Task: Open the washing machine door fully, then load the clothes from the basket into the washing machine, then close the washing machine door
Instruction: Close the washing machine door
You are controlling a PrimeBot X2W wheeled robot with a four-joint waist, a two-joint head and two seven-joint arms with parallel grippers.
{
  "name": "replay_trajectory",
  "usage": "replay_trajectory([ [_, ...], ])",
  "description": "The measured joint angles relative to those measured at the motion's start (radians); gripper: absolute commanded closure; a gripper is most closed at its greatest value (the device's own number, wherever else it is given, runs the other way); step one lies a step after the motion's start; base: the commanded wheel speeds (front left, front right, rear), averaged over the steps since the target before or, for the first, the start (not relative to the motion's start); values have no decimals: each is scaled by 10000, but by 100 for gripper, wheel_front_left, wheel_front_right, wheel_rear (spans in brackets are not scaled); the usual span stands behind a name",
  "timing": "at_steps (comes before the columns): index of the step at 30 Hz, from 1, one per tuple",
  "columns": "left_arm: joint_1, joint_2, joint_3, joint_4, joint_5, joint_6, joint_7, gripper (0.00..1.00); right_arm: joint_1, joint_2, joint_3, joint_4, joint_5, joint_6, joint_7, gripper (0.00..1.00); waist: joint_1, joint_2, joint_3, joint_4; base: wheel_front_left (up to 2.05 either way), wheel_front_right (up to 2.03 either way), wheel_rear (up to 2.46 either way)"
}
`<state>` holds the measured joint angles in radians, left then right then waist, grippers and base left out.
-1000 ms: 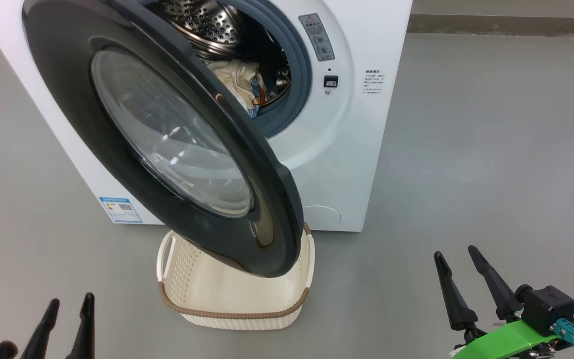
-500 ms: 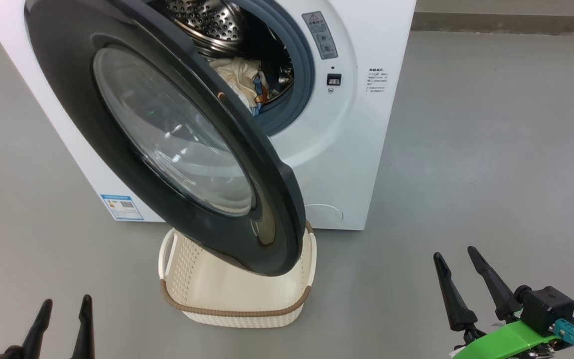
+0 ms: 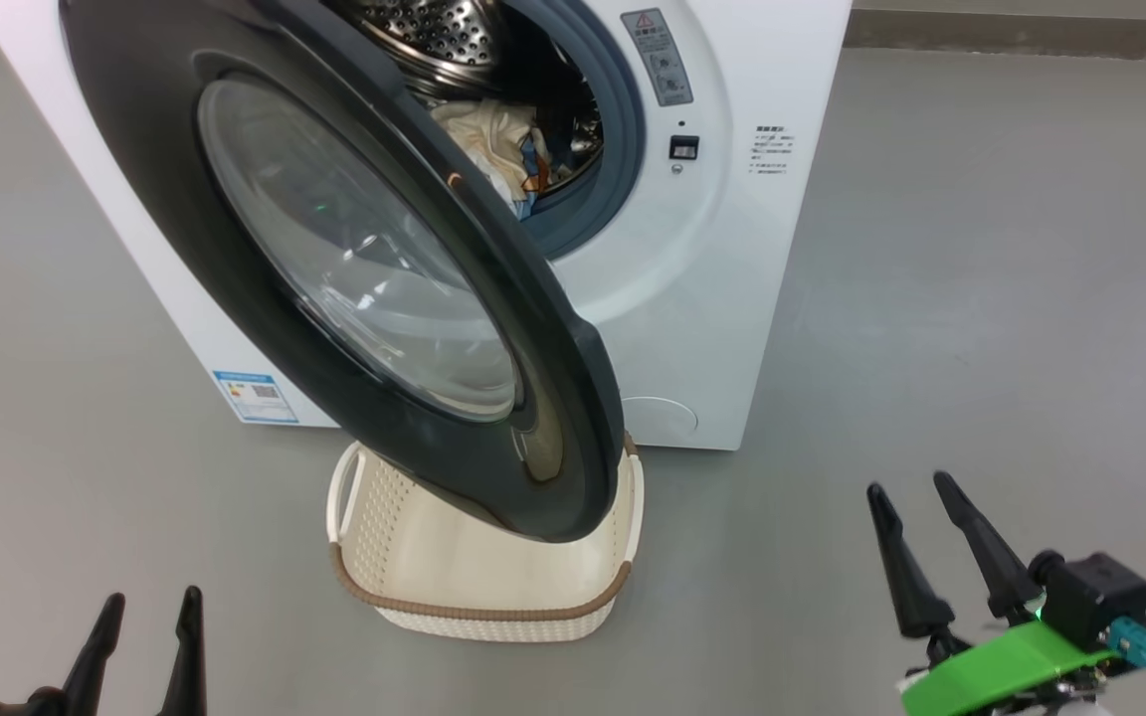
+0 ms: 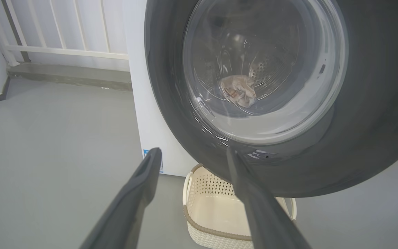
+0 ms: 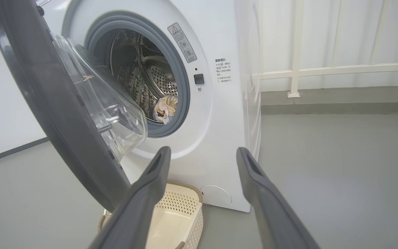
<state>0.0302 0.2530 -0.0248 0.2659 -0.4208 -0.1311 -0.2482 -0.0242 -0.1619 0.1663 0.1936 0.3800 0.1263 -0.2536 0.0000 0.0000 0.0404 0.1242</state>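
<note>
1. Left gripper [image 3: 154,594], two long dark fingers: spread wide, holding nothing, low at the near left over the grey floor [image 3: 981,298].
2. Right gripper [image 3: 907,483], same make, green bracket behind it: spread wide, holding nothing, near right, well apart from the machine.
3. Small cream perforated plastic basket [image 3: 478,609], brown woven-look rim: on the floor just before the machine.
4. Large round door [image 3: 125,129], glossy black rim, bulging clear glass centre: swung outward, lower edge overhanging the basket.
5. White boxy front-loading washing machine [image 3: 712,298], steel drum, grey-blue gasket.
6. Cream and light blue printed clothes [image 3: 488,139]: inside the drum, at the lower opening.
</note>
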Motion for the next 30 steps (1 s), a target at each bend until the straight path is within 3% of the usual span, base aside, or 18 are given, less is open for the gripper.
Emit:
replay_trajectory([
  [1, -1, -19, -6, -4, 0, 0, 0, 0, -98, 2, 13, -12, 0, 0, 0, 100, 0, 0, 13, 29, 0, 0, 0],
  [14, -12, -211, -90, -107, 13, 0, 0, 0, -1155, 33, 746, -1235, 0, 0, -2, 100, 0, 0, 35, 549, 0, 0, 0],
  [24, -17, -345, -102, -270, 174, 0, 0, 0, -1643, 81, 2575, -2265, 0, 0, -2, 100, 0, 0, 59, 1017, 0, 0, 0],
  [30, -26, -466, -132, -322, 174, 0, -2, 0, -1859, 65, 3590, -2088, 77, 0, -2, 100, 0, 0, 126, 1273, 0, 0, 0],
])
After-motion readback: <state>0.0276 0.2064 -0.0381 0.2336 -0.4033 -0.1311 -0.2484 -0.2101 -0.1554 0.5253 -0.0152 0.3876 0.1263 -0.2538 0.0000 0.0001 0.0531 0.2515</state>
